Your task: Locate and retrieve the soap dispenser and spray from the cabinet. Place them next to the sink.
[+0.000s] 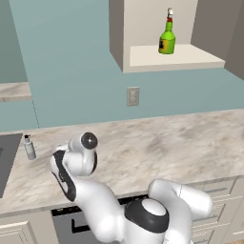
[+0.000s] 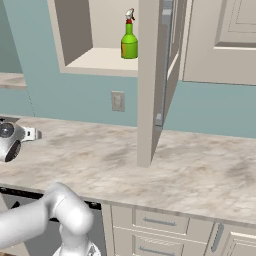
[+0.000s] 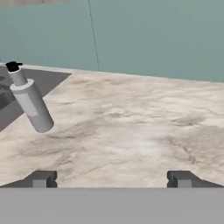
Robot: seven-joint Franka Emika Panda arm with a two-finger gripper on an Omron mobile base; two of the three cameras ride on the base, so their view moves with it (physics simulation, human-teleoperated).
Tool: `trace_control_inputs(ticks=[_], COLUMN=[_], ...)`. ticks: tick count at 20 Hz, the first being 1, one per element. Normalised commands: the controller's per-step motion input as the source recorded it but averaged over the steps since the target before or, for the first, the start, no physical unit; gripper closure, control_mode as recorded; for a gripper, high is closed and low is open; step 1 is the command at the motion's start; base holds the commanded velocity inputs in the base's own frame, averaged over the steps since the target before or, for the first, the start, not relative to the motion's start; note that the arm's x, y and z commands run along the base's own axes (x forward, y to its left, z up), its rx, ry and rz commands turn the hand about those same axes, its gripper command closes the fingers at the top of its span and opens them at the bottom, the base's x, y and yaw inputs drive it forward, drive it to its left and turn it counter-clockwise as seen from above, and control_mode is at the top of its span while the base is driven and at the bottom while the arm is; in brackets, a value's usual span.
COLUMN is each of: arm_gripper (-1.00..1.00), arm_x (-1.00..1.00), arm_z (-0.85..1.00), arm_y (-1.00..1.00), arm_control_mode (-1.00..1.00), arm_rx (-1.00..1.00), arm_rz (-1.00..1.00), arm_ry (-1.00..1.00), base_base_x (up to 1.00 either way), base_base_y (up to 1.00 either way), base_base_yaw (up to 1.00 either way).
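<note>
The marbled beige worktop [image 1: 157, 143] takes up most of the scene, running under and out ahead of the pincer [image 3: 111, 179], with a teal wall [image 1: 71, 57] behind it. Up on that wall, well above the pincer and far off to its right, hangs the cabinet [image 1: 119, 38], its door [image 2: 150, 85] swung open and sticking out over the counter in the right base view. The sink [image 1: 7, 159] is the dark slab at the left end of the worktop, ahead of the pincer and to its left.

The spray [image 1: 167, 37] sits upright on the cabinet shelf, way higher than the pincer and well apart from it (green bottle, red collar, white trigger on top). There's a wall outlet [image 1: 133, 96] on the teal wall below the cabinet.

The soap dispenser [image 3: 29, 99] stands on the worktop just beside the sink edge, ahead of the pincer and off to its left, not touching it. In the hand view it looks tilted, but the left base view shows it upright.

The pincer is spread wide, fingertips [image 3: 41, 178] far apart with nothing between them, just bare counter.
</note>
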Motion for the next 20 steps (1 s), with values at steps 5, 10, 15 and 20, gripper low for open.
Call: trace_control_inputs(ticks=[5,10,15,20], arm_gripper=[-1.00,-1.00,-1.00,-1.00], arm_x=[0.07,-0.14,-0.22,-0.16], arm_z=[0.00,0.19,0.24,0.21], arm_y=[-0.35,-0.39,-0.56,-0.65], arm_control_mode=[-1.00,-1.00,-1.00,-1.00], arm_rx=[0.01,0.07,0.05,0.03], arm_rz=[-0.17,-0.03,-0.02,-0.01], arm_ry=[0.09,0.10,0.15,0.22], base_base_x=[0.00,0.00,0.00,0.00], base_base_y=[0.00,0.00,0.00,0.00], base_base_yaw=[0.00,0.00,0.00,0.00])
